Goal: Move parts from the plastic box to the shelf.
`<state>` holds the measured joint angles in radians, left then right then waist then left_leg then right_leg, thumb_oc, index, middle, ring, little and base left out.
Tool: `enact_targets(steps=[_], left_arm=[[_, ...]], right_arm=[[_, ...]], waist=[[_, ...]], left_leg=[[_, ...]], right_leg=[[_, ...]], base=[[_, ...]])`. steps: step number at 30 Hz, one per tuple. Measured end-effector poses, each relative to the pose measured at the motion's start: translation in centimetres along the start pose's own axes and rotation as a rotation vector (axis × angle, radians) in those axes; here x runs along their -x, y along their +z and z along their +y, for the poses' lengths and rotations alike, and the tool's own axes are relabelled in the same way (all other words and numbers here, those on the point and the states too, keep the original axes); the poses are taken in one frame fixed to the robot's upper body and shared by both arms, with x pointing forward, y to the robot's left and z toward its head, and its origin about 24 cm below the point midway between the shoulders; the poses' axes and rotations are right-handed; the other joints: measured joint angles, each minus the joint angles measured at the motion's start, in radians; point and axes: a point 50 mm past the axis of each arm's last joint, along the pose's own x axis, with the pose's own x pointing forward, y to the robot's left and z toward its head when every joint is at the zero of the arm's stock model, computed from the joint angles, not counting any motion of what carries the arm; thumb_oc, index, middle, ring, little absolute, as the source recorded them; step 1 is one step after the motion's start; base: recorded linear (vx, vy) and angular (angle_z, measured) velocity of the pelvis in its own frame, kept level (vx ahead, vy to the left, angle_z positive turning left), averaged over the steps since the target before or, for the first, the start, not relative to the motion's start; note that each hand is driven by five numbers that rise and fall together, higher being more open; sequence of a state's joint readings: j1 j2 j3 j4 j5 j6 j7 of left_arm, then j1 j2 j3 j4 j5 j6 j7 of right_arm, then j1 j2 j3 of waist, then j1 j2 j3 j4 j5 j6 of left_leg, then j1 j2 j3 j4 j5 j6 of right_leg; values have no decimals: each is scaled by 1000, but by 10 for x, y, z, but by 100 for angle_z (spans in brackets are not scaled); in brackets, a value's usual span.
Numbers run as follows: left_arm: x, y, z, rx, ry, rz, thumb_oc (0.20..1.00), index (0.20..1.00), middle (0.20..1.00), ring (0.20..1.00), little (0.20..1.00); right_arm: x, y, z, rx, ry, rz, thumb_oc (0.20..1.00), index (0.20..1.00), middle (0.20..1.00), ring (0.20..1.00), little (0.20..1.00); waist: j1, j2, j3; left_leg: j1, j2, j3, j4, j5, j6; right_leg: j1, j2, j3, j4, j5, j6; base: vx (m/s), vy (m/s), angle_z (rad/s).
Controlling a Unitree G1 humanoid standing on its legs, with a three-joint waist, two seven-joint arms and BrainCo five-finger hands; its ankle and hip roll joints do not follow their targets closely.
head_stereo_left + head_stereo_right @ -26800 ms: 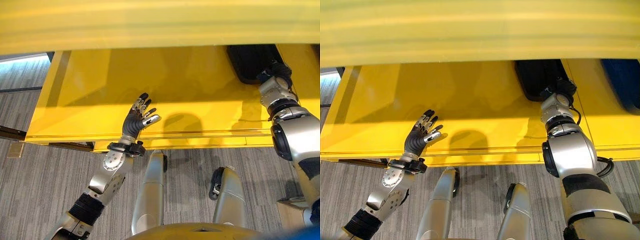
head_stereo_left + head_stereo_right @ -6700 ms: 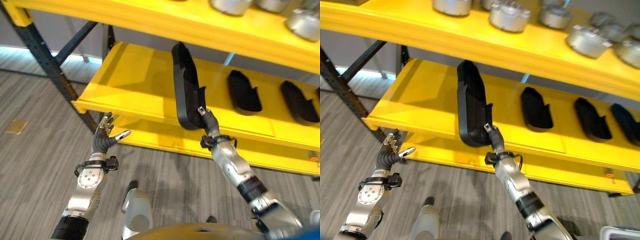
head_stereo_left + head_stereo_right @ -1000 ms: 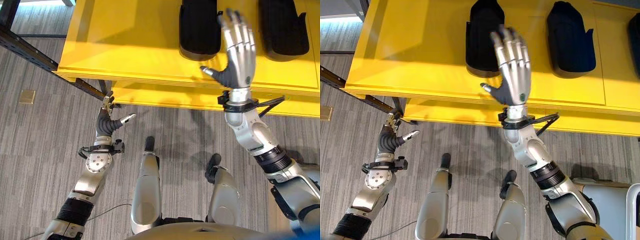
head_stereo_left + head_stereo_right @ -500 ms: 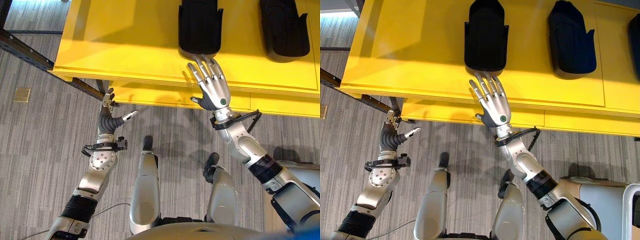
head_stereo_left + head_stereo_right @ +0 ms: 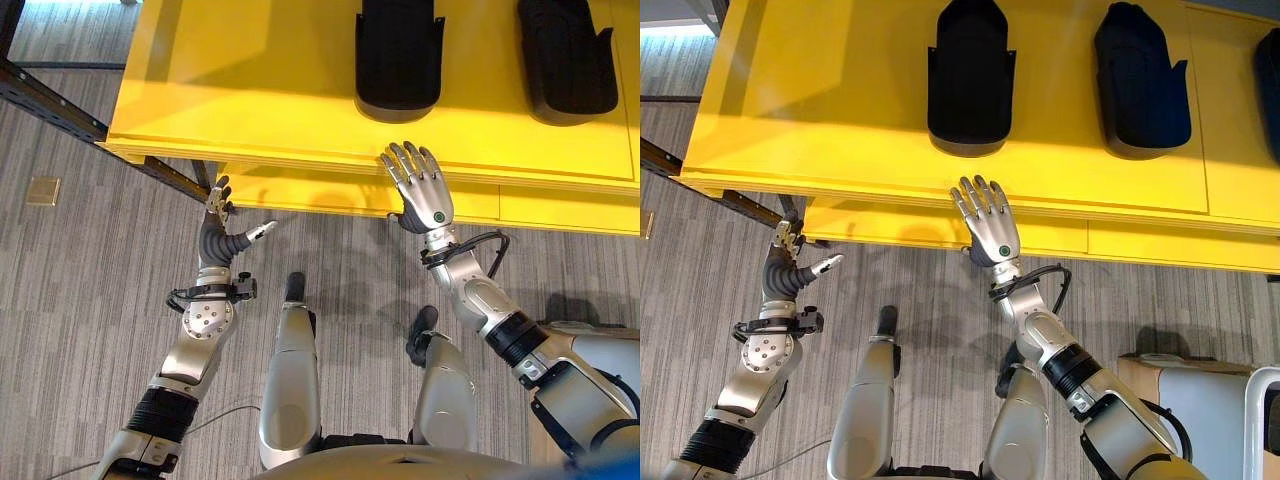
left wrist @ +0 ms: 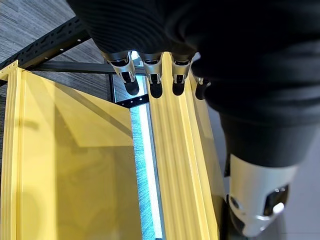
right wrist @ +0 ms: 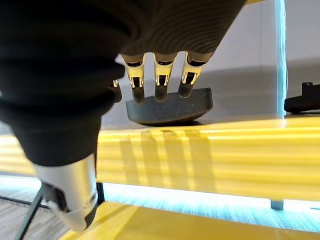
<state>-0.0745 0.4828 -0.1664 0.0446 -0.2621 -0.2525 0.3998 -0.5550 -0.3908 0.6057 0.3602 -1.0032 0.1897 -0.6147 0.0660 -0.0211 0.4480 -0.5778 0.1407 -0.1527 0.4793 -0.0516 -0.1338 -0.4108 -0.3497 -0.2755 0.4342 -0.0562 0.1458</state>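
Black part flat on yellow shelf, just beyond empty, straight-fingered right robot hand.

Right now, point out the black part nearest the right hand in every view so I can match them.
Left eye view: black part, top centre on the yellow shelf.
Right eye view, top centre.
Right wrist view, past the right hand.
Left wrist view: absent.
Shared landmark: the shelf's front edge.

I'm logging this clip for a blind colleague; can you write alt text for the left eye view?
The robot's right hand, fingers straight, hangs at the front edge of a yellow shelf, just short of a black part lying on it. A second black part lies farther right; the left hand is open over grey floor.
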Motion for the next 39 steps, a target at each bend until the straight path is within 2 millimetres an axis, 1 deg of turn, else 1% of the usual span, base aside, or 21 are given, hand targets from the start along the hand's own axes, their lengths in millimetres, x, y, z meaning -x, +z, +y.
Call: enact_targets(steps=[6,7,11,16,19,24,30,31,35,39], left_arm=[[1,-1,0,0,1,2,1000,1000,1000,1000,1000],[3,-2,1,-2,2,10,1000,1000,1000,1000,1000],[4,-3,2,-2,3,13,1000,1000,1000,1000,1000],[5,-5,3,-5,5,20,1000,1000,1000,1000,1000],[5,-8,4,-10,10,28,1000,1000,1000,1000,1000],[4,-7,5,-8,16,21,1000,1000,1000,1000,1000],[4,-6,6,-6,18,17,1000,1000,1000,1000,1000],[4,-7,6,-6,18,18,1000,1000,1000,1000,1000],[4,-6,6,-5,18,17,1000,1000,1000,1000,1000],[4,-6,6,11,23,19,1000,1000,1000,1000,1000]], right_arm=[[0,0,4,1,13,5,1000,1000,1000,1000,1000],[-5,4,2,-13,1,5,1000,1000,1000,1000,1000],[-18,8,-3,-9,-21,-21,1000,1000,1000,1000,1000],[-21,9,-5,-22,-27,-20,1000,1000,1000,1000,1000],[-27,7,-7,-17,-36,-18,1000,1000,1000,1000,1000],[-27,6,-6,-33,-28,-2,1000,1000,1000,1000,1000],[-33,-1,-5,-27,-23,25,1000,1000,1000,1000,1000],[-33,-5,-4,-32,-20,48,1000,1000,1000,1000,1000],[-32,-11,0,-6,-3,71,1000,1000,1000,1000,1000],[-33,-12,0,0,-4,76,1000,1000,1000,1000,1000]], waist=[[4,0,0],[3,0,0],[7,0,0],[11,0,0],[10,1,1],[11,3,1],[27,10,5],[31,13,7],[34,25,14],[34,25,14]], left_leg=[[0,0,3,11,-7,0],[0,0,3,14,-9,0],[-1,0,3,15,-9,0],[-3,-1,4,18,-13,1],[-9,-1,3,23,-15,1],[-21,-2,4,31,-18,3],[-24,-2,5,30,-18,4],[-25,-2,5,30,-18,4],[-29,-3,4,32,-18,4],[-30,-2,3,33,-18,4]], right_leg=[[0,1,6,2,0,0],[0,1,8,2,0,0],[-1,0,8,3,0,0],[0,0,8,1,0,0],[-3,-1,7,2,0,0],[-13,-2,8,3,0,0],[-17,-1,8,4,0,0],[-19,-1,8,4,0,0],[-20,-2,8,5,0,0],[-21,-1,8,7,0,0]], base=[[13,-3,-1],[23,-9,-3],[0,0,0],[0,0,0],[0,0,0],[6,-2,0],[0,0,0],[0,0,0],[0,0,0],[0,0,0]])
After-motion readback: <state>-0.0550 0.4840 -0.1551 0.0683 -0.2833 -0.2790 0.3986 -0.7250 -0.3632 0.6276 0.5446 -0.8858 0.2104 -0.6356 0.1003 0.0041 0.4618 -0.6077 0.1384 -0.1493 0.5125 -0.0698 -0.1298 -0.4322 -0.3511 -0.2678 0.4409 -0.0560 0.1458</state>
